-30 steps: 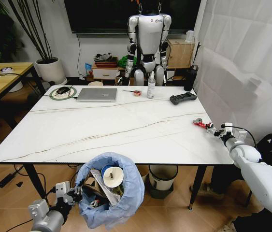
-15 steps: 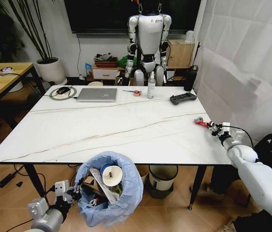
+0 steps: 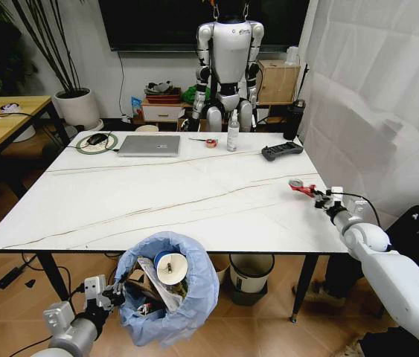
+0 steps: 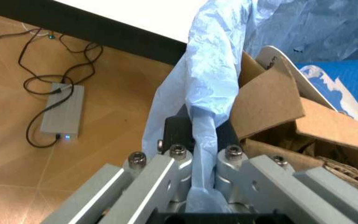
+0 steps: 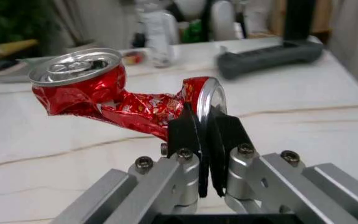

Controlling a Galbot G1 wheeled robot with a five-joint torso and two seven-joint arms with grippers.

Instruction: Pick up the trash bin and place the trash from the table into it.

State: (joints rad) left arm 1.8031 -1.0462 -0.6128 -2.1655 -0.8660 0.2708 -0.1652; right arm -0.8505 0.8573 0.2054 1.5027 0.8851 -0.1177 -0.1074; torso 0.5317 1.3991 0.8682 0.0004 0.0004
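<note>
The crushed red can (image 3: 299, 186) looks to me like the last piece of trash: my right claw (image 3: 318, 196) is clenched on its rim and holds it over the right edge of the white marble desk (image 3: 172, 197), well apart from the trash bin (image 3: 168, 297). The bin hangs below the desk's near edge, and my left claw (image 3: 110, 297) is pinched shut on its light-blue bag. It already holds brown cardboard (image 4: 272, 100), a blue paper cup (image 3: 170, 268) and white paper. The rest of the desk carries only non-trash (the silver laptop (image 3: 149, 145), the black controller (image 3: 281, 151), a spray bottle (image 3: 233, 132)), so I judge one drop remains. The right wrist view gives me the pads biting the can's end; the left wrist view shows the bag fold between the fingers (image 4: 229, 161), which the head view leaves too small to read.
</note>
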